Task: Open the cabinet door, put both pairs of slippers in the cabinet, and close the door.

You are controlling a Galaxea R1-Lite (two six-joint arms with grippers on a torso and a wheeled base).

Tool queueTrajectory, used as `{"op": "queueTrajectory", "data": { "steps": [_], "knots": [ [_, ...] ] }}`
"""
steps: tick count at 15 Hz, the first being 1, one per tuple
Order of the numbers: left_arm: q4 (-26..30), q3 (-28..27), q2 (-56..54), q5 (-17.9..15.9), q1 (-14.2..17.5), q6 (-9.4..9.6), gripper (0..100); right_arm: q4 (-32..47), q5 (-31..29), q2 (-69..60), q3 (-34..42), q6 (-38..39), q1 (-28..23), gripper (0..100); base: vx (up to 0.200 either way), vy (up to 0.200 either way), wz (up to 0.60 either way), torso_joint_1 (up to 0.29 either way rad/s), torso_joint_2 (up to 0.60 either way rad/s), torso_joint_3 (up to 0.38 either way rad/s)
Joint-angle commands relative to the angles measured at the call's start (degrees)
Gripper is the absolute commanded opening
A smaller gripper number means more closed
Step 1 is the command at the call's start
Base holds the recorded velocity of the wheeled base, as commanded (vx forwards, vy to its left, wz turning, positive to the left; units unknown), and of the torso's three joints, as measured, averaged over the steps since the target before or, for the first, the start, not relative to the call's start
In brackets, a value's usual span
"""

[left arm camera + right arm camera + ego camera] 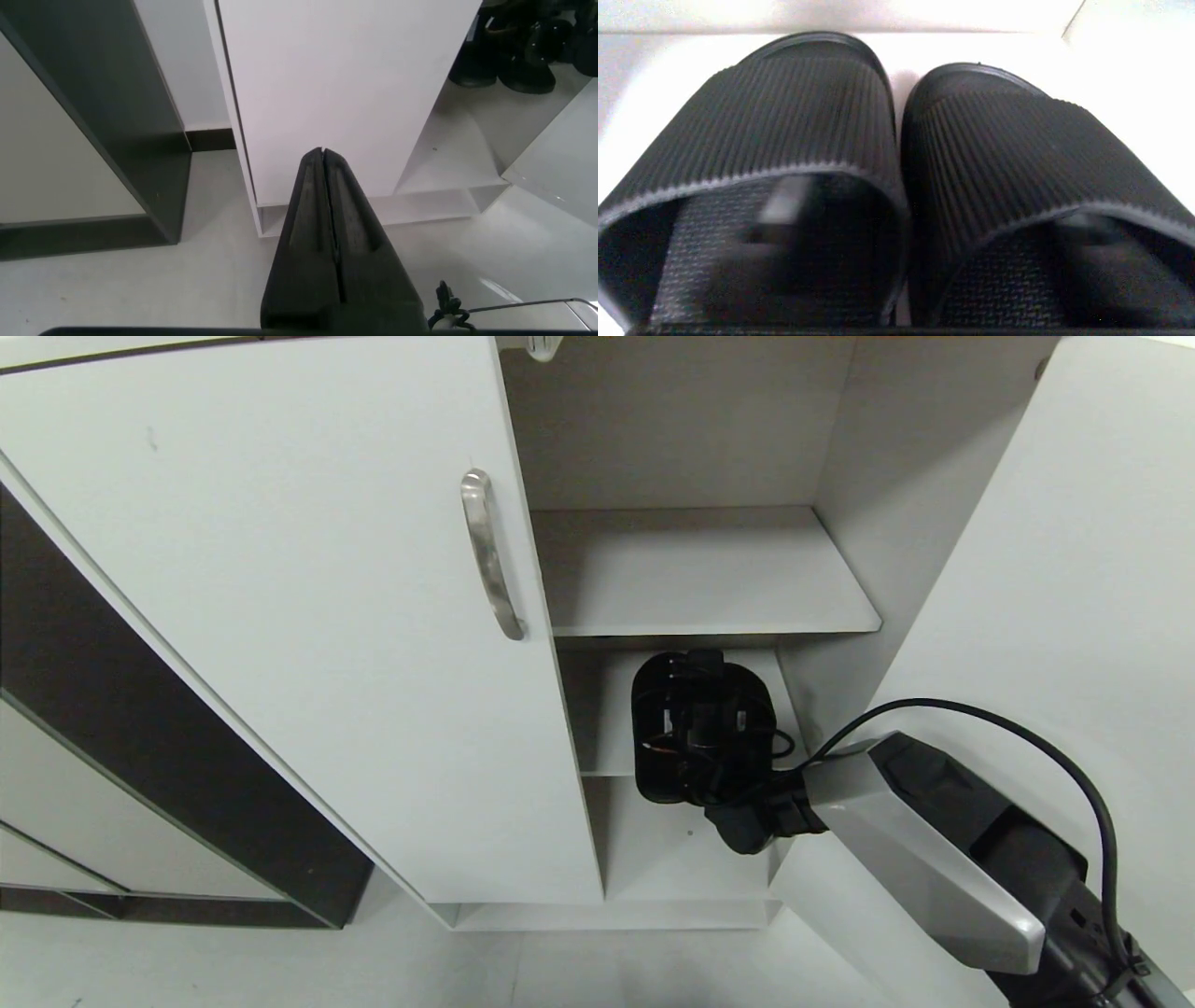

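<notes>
The cabinet (845, 476) stands with its left door (280, 616) closed, a metal handle (490, 555) near that door's inner edge, and its right door (1074, 569) swung wide. That leaves the right half open from the front, and the right arm reaches in through this gap, close beside the open door.

Inside, the top shelf (700, 569) is bare. On the level below it sit the slippers (653, 747), partly over that shelf's front edge. The bottom compartment (653, 859) lies under them.

The slippers (785, 121) are a black pair, side by side and touching, with ribbed straps and dimpled footbeds.

The right gripper (702, 709) is at the slippers, dark against dark, and it is opening, its jaws already wide apart. The left gripper (322, 168) is clenched on nothing, out over the pale floor (215, 271) before the closed door.
</notes>
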Motion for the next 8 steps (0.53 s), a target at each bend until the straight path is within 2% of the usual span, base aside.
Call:
{"op": "queueTrajectory", "data": {
  "steps": [1, 4, 8],
  "knots": [
    [-0.02, 0.01, 0.07, 0.01, 0.01, -0.05, 0, -0.06, 0.02, -0.18, 0.58, -0.02, 0.17, 100, 0.000, 0.000, 0.00, 0.000, 0.00, 0.000],
    [-0.02, 0.01, 0.07, 0.01, 0.01, -0.05, 0, -0.42, -0.16, -1.85, 2.52, -0.02, 0.96, 100, 0.000, 0.000, 0.00, 0.000, 0.00, 0.000],
    [-0.02, 0.01, 0.07, 0.01, 0.01, -0.05, 0, -2.53, -0.51, -6.15, 10.25, 0.07, 2.63, 100, 0.000, 0.000, 0.00, 0.000, 0.00, 0.000]
  ]
}}
